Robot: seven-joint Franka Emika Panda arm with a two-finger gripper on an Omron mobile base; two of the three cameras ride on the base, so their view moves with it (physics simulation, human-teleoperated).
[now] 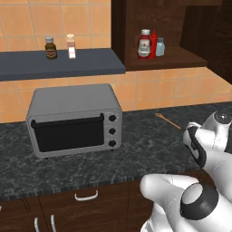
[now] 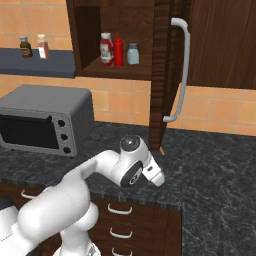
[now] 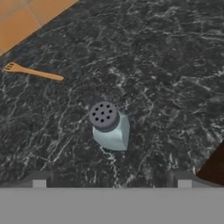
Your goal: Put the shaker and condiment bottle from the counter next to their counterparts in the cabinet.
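Shaker [image 3: 109, 129] stands upright on the bench [image 3: 175, 65] below my hand [image 3: 112, 186], whose fingers are spread wide, holding nothing. It looks light, rigid and slick; I would pinch its body under the cap. A wooden fork [image 3: 33, 72] lies apart. Above, the cabinet [image 2: 120, 70] has the bottles and shaker.

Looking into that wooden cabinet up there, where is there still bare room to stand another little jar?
The cabinet shelf is crowded at the middle: the condiment bottle, slim red squeeze bottle and small shaker stand close together. Bare shelf lies right of that shaker toward the open door, and a narrower strip left of the condiment bottle by the cabinet wall.
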